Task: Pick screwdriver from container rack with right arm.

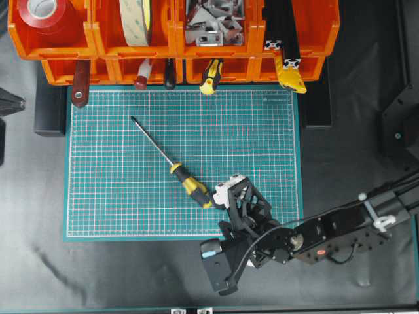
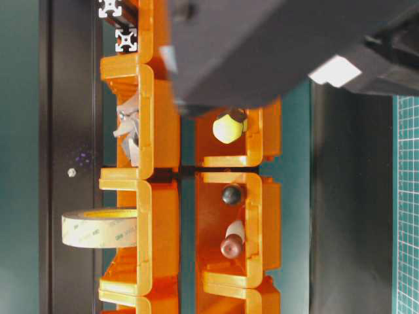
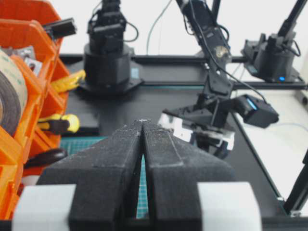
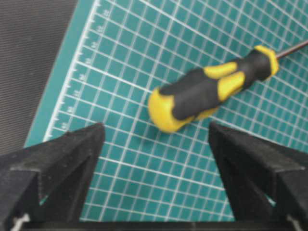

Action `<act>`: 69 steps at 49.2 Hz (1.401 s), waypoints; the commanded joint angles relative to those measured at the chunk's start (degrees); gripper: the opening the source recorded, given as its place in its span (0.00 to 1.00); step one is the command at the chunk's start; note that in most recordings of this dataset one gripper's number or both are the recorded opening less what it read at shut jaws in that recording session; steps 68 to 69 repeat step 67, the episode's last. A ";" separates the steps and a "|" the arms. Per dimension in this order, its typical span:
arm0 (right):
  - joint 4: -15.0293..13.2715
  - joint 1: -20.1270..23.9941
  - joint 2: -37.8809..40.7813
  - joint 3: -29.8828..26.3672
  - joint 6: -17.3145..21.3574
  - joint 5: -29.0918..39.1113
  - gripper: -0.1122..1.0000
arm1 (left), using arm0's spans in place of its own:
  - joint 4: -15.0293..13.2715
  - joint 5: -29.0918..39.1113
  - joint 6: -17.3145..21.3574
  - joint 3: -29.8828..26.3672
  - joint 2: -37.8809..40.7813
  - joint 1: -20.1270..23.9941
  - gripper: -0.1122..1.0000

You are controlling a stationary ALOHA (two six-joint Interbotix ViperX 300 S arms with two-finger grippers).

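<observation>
The screwdriver (image 1: 190,185) lies flat on the green cutting mat (image 1: 118,203), its thin shaft pointing up-left and its yellow-and-black handle (image 4: 211,91) toward the lower right. My right gripper (image 1: 218,196) hovers just behind the handle's butt end. In the right wrist view it (image 4: 155,128) is open, and both black fingers are clear of the handle. The orange container rack (image 1: 175,51) spans the far edge of the mat. My left gripper (image 3: 143,122) is shut on nothing, off to the rack's side.
The rack holds a red tape roll (image 1: 46,13), a beige tape roll (image 1: 134,23), metal brackets (image 1: 213,23), a smaller yellow-and-black tool (image 1: 211,75), a dark-red handled tool (image 1: 80,85) and black extrusions (image 1: 283,33). Black table surrounds the mat.
</observation>
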 commanded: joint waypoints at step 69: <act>-1.85 -4.57 -38.41 16.79 21.01 5.27 0.85 | 0.18 10.55 -0.18 -1.76 -0.79 0.18 0.10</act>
